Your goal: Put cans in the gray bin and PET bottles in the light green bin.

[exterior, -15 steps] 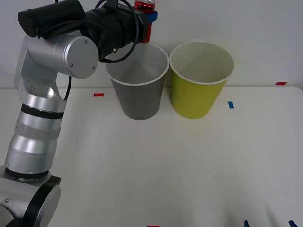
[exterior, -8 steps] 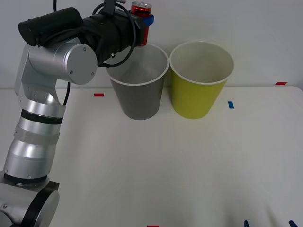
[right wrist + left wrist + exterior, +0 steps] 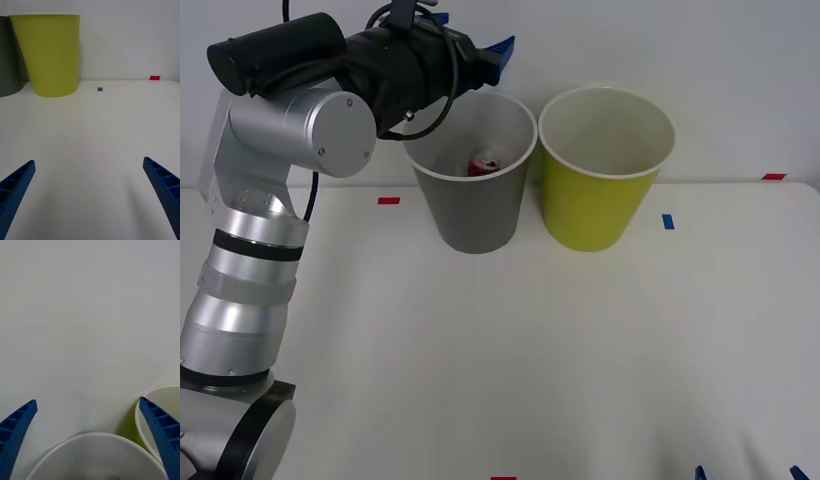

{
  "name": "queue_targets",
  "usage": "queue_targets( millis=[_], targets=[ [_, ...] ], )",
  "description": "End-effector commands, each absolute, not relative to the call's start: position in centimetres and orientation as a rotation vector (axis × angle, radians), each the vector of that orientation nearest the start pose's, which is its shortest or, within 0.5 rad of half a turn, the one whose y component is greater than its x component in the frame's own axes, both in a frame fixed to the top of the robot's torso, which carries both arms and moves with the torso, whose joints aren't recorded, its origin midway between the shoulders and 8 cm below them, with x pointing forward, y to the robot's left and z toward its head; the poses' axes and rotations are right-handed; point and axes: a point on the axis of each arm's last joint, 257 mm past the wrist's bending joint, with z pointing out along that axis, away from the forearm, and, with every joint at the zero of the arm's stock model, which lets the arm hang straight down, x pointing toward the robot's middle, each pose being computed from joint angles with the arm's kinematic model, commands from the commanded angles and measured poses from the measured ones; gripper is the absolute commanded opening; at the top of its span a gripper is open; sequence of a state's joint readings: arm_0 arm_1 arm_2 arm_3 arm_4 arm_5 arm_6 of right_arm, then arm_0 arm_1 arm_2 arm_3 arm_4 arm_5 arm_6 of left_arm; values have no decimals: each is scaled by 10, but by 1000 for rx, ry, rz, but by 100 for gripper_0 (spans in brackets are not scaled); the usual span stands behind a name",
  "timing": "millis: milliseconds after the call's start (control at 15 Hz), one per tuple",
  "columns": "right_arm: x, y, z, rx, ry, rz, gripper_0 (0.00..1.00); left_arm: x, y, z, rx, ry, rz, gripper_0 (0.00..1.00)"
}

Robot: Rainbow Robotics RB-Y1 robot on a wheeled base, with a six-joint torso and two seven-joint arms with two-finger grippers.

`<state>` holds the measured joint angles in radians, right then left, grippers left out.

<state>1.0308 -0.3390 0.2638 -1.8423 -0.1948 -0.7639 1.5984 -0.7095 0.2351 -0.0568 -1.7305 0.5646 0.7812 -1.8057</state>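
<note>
- Two bins stand side by side near the far edge of the tabletop [image 3: 510, 350]: the gray bin [image 3: 472, 205] on the robot's left and the light green bin [image 3: 595, 205] just beside it on the right, their rims nearly touching.
- One red can [image 3: 484, 165] lies inside the gray bin, low against the white inner wall, tilted with a silver end showing.
- Left gripper [image 3: 472, 32] hangs above the gray bin's far-left rim, its blue fingers spread wide and holding nothing.
- From the left wrist view, the left gripper [image 3: 88, 435] points nearly level at the wall above the white rim of the gray bin [image 3: 93, 455], with part of the light green bin's rim [image 3: 150, 427] next to it.
- Right gripper [image 3: 89, 195] sits low over the near right part of the tabletop [image 3: 93, 127], fingers parted and empty; its finger tips show at the near edge in the front view.
- Ahead of it in the right wrist view stands the light green bin [image 3: 48, 56], with a sliver of the gray bin [image 3: 9, 56] beside it.
- Small red tape marks [image 3: 388, 200] and blue tape marks [image 3: 668, 221] lie flat on the tabletop near the bins.
</note>
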Motion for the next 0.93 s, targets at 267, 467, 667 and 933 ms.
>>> queue_targets(
  millis=[267,467,667,933],
  targets=[
    [196,-273,-287,4,1588,-12,100,608,49,59,516,1481,-337,93],
    [196,-273,-287,4,1588,-12,100,591,54,61,569,1531,-319,93],
    [196,-273,-287,4,1588,-12,100,565,71,70,581,1537,-291,93],
    [196,-273,-287,4,1588,-12,100,529,100,64,530,1499,-268,93]
  ],
)
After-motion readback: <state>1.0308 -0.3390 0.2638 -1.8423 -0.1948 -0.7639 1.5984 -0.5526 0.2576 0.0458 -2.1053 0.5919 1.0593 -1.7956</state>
